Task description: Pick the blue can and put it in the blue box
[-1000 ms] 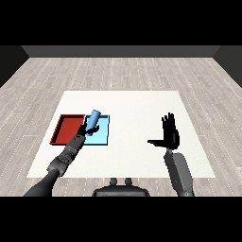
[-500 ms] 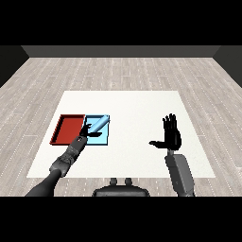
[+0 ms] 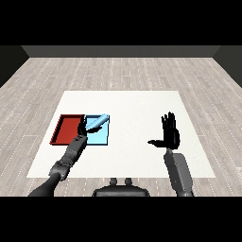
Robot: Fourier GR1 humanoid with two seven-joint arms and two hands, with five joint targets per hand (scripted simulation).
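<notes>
The blue can (image 3: pixel 98 122) lies tilted on its side in the light blue tray (image 3: pixel 100 138), its far end over the tray's back right corner. My left hand (image 3: pixel 82 128) sits at the tray's left edge, right by the can's near end, with its fingers spread and not curled round the can. My right hand (image 3: pixel 170 135) is raised over the table's right half, open, fingers straight up and thumb pointing left.
The red tray (image 3: pixel 67 130) lies just left of the blue tray, touching it, and my left forearm (image 3: pixel 70 155) crosses its near right corner. The white table (image 3: pixel 132 106) spreads between the trays and my right hand.
The can has gone from upright in my left hand to lying in the blue tray. My left hand has let it go and drawn back a little. The right hand has not moved.
</notes>
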